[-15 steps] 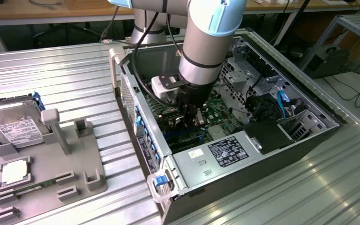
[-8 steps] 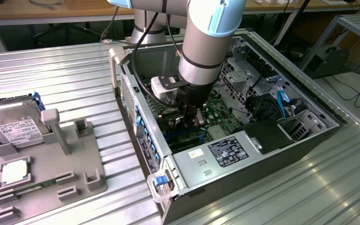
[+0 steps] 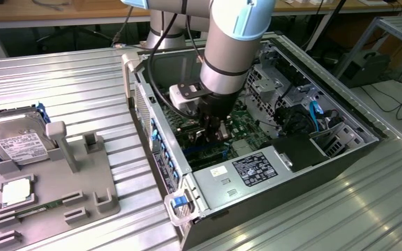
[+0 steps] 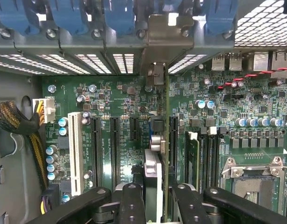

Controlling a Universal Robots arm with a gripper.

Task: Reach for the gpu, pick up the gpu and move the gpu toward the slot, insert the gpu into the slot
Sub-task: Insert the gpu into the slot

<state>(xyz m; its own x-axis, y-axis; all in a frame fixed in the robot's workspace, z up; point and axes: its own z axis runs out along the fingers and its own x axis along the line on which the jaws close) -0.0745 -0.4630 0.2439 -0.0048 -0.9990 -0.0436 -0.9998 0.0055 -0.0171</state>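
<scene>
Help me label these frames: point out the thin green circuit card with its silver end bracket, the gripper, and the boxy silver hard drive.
Thin green circuit card (gpu) (image 4: 165,140): wrist view, on its upright board edge.
Gripper (image 4: 155,196): wrist view, midway between the black fingertips.
Boxy silver hard drive (image 3: 16,141): exterior view, on its white label.

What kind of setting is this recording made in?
Most likely a robotics lab or test bench for computer assembly. An open PC case lies on a ribbed metal table, a grey fixture holds a hard drive, and wooden desks with cables stand behind.

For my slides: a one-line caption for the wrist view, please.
End effector holds the gpu edge-on over the green motherboard inside the computer case.
</scene>
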